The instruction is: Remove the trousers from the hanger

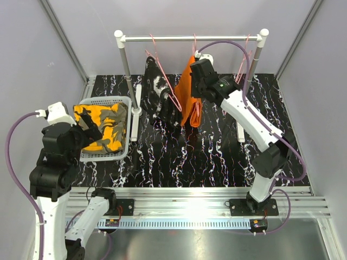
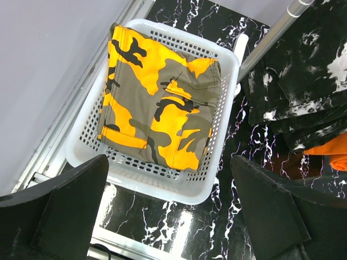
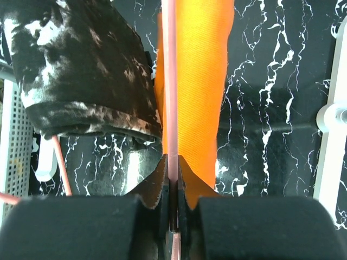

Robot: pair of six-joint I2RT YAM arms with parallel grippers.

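Observation:
The camouflage trousers lie folded in the white basket at the left, also in the left wrist view. My left gripper is open and empty above the basket's near edge. The orange trousers hang on a pink hanger from the rail. The black trousers with white splashes hang on another pink hanger to their left. My right gripper is shut on the pink hanger of the orange trousers.
A white rail on two posts stands across the back, with more pink hangers at its right end. The rack's feet rest on the black marbled table. Grey walls close both sides.

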